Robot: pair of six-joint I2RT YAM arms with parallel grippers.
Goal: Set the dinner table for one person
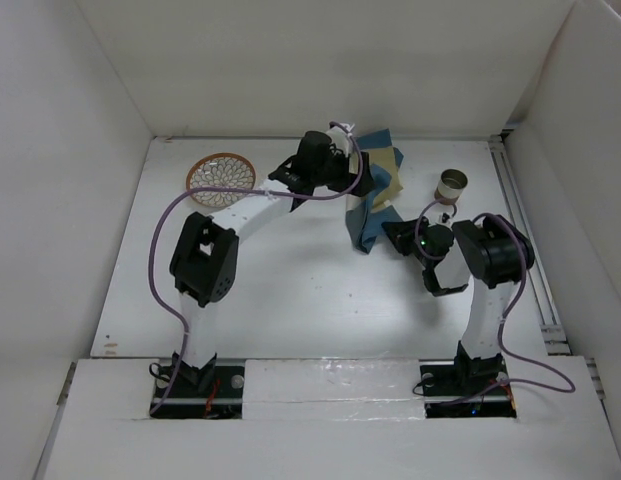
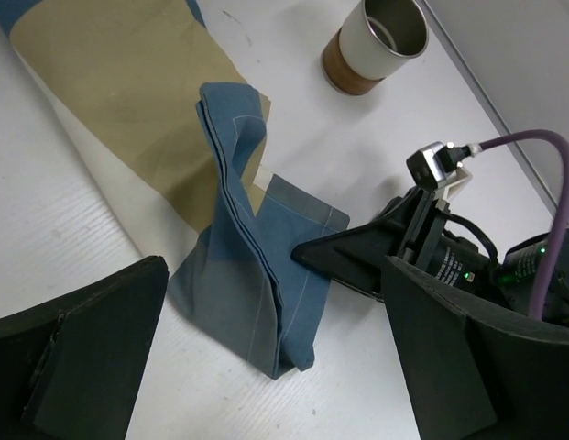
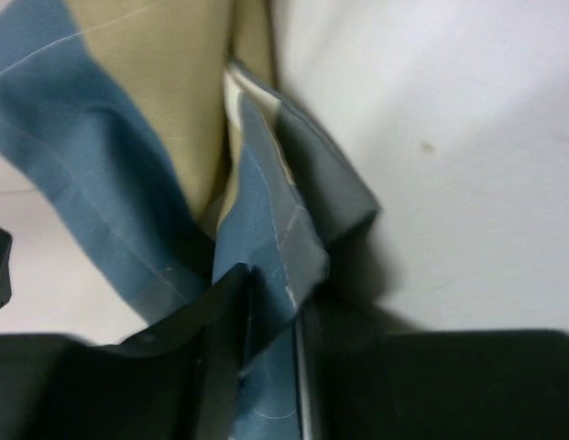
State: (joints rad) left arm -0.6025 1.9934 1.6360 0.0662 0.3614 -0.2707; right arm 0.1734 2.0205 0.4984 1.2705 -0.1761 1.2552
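Looking down from the top view, I am reaching over the white bench [image 1: 320, 300], which is spreading out under both my arms inside white walls. A blue-and-beige placemat [image 1: 375, 195] is lying crumpled on the bench's far half. My left end effector [image 1: 340, 150] is hovering at the placemat's far end, and my right end effector [image 1: 398, 235] is meeting its near corner. A cup [image 1: 451, 185] is standing upright just right of the placemat, and a round woven coaster [image 1: 221, 174] is lying well off to the placemat's left.

Through my left wrist camera, my left fingers [image 2: 82, 357] are standing spread wide above the placemat and gripping nothing. The dark tip of my right end effector is gripping the placemat's blue edge. The cup is standing beyond the placemat, apart from it.

Through my right wrist camera, my right fingers [image 3: 220, 367] are pressing together on a bunched blue fold of the placemat, pinching it between them.
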